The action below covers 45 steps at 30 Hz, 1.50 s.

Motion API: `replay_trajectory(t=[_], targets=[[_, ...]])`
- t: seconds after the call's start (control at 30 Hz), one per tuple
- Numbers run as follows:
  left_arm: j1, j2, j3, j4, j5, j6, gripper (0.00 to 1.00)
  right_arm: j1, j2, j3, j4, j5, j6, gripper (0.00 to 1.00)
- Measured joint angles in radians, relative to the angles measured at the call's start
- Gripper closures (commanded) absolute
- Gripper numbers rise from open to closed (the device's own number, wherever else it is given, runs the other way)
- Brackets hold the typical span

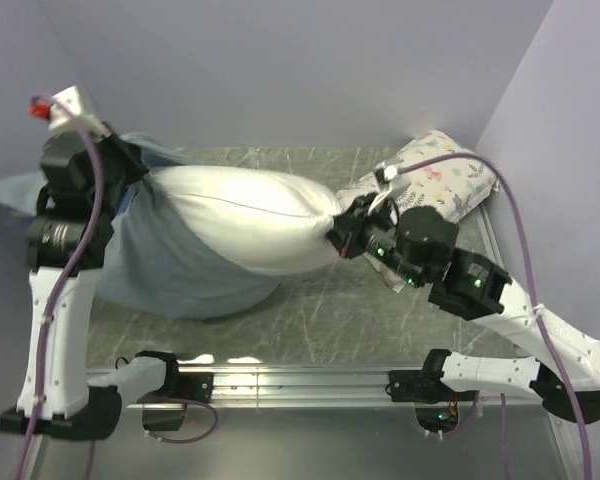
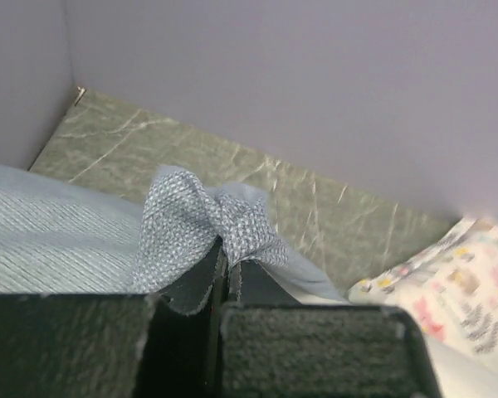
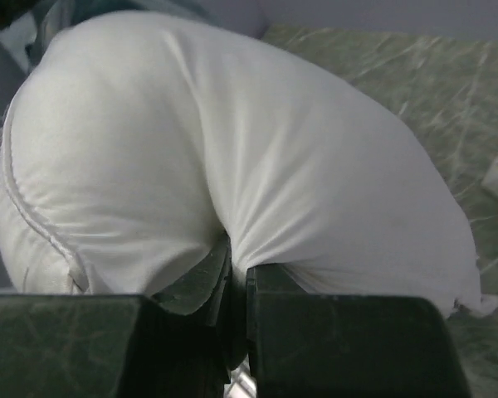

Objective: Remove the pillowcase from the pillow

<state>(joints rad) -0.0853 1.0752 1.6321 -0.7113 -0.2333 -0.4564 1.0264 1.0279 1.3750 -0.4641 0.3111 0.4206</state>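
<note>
Two grips, left claw point(image 2: 225, 267) pinching pillowcase point(image 2: 201, 209), right claw point(image 3: 237, 270) pillow point(image 3: 216, 124), seemingly taut

One pillow point(image 1: 250, 215), one floral cushion point(image 1: 450, 175), one pillowcase point(image 1: 170, 265), left gripper point(image 2: 226, 264), right gripper point(image 3: 236, 267): two.

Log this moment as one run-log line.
left gripper: shut on grey-blue fabric pillowcase | right gripper: shut on plump white pillow | pillow mostly exposed | floral cream pillow beyond right gripper
</note>
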Motion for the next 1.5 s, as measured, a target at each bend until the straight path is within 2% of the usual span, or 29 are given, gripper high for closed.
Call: replay_trajectory(t=[0.13, 0.23, 0.3, 0.33, 0.37, 0.4, 0.43, 0.47, 0.53, 0.57, 0.63, 0.67, 0.77, 0.83, 0.93, 1.0, 1.17, 1.4, 1.47, 1.5], targets=[[-0.143, 0.159, 0.045, -0.014, -0.068, 0.071, 1.0, -0.008, -0.019, -0.271, 0.135, -0.135, 0.102, 1.0], [-0.195, 0.264, -0.074, 0.016, -0.085, 0.089, 1.0, -0.013, 0.056, -0.441, 0.219, -0.193, 0.161, 1.0], [-0.212, 0.329, -0.194, 0.055, -0.079, 0.087, 1.0, -0.016, 0.108, -0.514, 0.212, -0.186, 0.177, 0.87], [-0.221, 0.353, -0.239, 0.065, -0.07, 0.077, 1.0, -0.018, 0.125, -0.528, 0.206, -0.171, 0.185, 0.77], [-0.227, 0.368, -0.271, 0.079, -0.066, 0.072, 1.0, -0.021, 0.132, -0.524, 0.205, -0.153, 0.188, 0.55], [-0.233, 0.377, -0.29, 0.098, -0.063, 0.069, 0.98, -0.025, 0.132, -0.509, 0.201, -0.13, 0.19, 0.45], [-0.237, 0.379, -0.304, 0.129, -0.059, 0.065, 0.95, -0.029, 0.13, -0.484, 0.187, -0.103, 0.181, 0.37], [-0.238, 0.378, -0.308, 0.158, -0.055, 0.06, 0.86, -0.033, 0.126, -0.454, 0.165, -0.076, 0.166, 0.28], [-0.232, 0.371, -0.308, 0.212, -0.052, 0.047, 0.82, -0.043, 0.119, -0.397, 0.131, -0.023, 0.146, 0.22], [-0.231, 0.371, -0.306, 0.229, -0.051, 0.042, 0.74, -0.048, 0.11, -0.366, 0.109, 0.013, 0.13, 0.18], [-0.231, 0.381, -0.299, 0.241, -0.043, 0.035, 0.65, -0.056, 0.085, -0.324, 0.089, 0.072, 0.099, 0.16], [-0.233, 0.39, -0.289, 0.24, -0.037, 0.031, 0.59, -0.06, 0.063, -0.306, 0.085, 0.099, 0.082, 0.08], [-0.237, 0.422, -0.258, 0.25, -0.017, 0.024, 0.45, -0.062, -0.017, -0.292, 0.101, 0.133, 0.043, 0.05], [-0.238, 0.438, -0.229, 0.247, -0.006, 0.024, 0.41, -0.058, -0.061, -0.306, 0.137, 0.125, 0.022, 0.04], [-0.24, 0.465, -0.164, 0.232, 0.002, 0.026, 0.39, -0.006, -0.088, -0.378, 0.227, 0.127, -0.008, 0.02], [-0.24, 0.494, -0.105, 0.221, 0.008, 0.028, 0.39, 0.07, -0.084, -0.452, 0.292, 0.16, -0.029, 0.01], [-0.24, 0.55, -0.039, 0.219, 0.032, 0.033, 0.37, 0.189, 0.045, -0.586, 0.397, 0.22, -0.077, 0.0], [-0.24, 0.583, -0.03, 0.192, 0.064, 0.043, 0.26, 0.157, 0.275, -0.575, 0.551, 0.286, -0.087, 0.0], [-0.24, 0.583, -0.009, 0.181, 0.075, 0.048, 0.23, 0.112, 0.335, -0.539, 0.563, 0.267, -0.074, 0.1], [-0.24, 0.58, 0.002, 0.174, 0.079, 0.049, 0.22, 0.08, 0.361, -0.517, 0.565, 0.248, -0.063, 0.19]])
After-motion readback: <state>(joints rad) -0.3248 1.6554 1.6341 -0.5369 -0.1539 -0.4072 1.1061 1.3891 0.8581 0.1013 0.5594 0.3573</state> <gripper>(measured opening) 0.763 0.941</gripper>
